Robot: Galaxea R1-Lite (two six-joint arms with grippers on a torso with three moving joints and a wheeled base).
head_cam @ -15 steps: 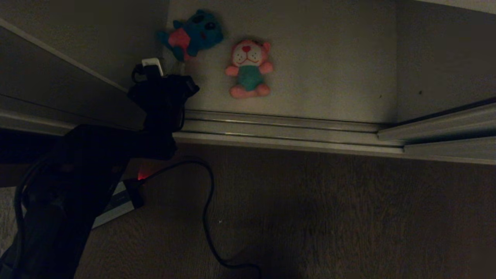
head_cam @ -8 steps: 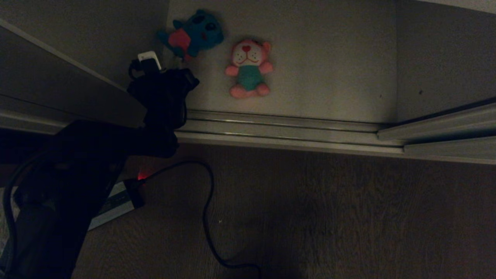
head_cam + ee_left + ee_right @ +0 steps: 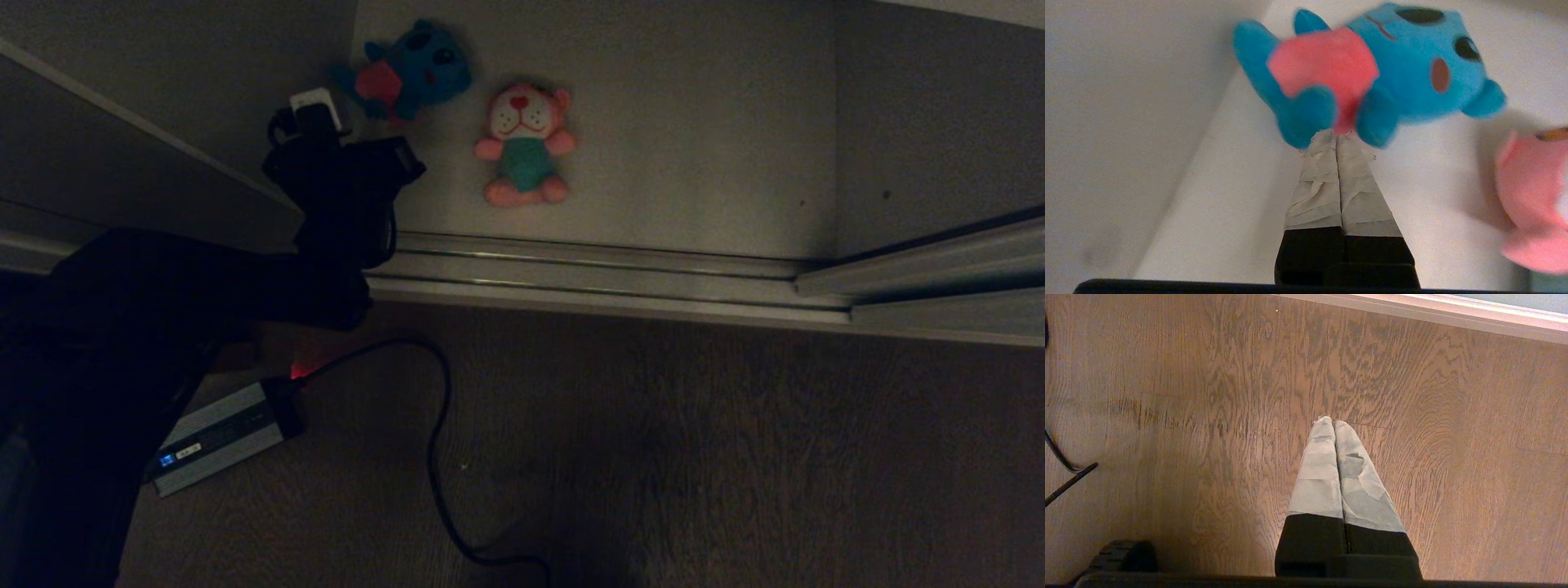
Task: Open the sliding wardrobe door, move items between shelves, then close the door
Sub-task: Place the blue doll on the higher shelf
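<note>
Two plush items lie on the off-white shelf [image 3: 694, 147] inside the open wardrobe. The blue toy with a red belly [image 3: 412, 72] [image 3: 1372, 69] is in the left corner, and the pink toy in a teal shirt [image 3: 525, 143] [image 3: 1531, 196] lies to its right. My left arm [image 3: 326, 204] reaches over the track. The left gripper [image 3: 1337, 136] is shut, its taped tips right at the blue toy's belly between a leg and an arm, with nothing seen between them. The sliding wardrobe door [image 3: 122, 188] stands at the left. My right gripper [image 3: 1334, 421] hangs shut above the wooden floor, out of the head view.
A ribbed metal floor track [image 3: 588, 269] runs along the shelf's front edge. A silver box [image 3: 220, 437] with a black cable [image 3: 437, 457] lies on the wooden floor [image 3: 735, 457]. Another pale framed panel [image 3: 939, 269] closes the right side.
My left arm has reached further into the wardrobe toward the blue toy, uncovering more of the silver box. The two toys have not visibly moved.
</note>
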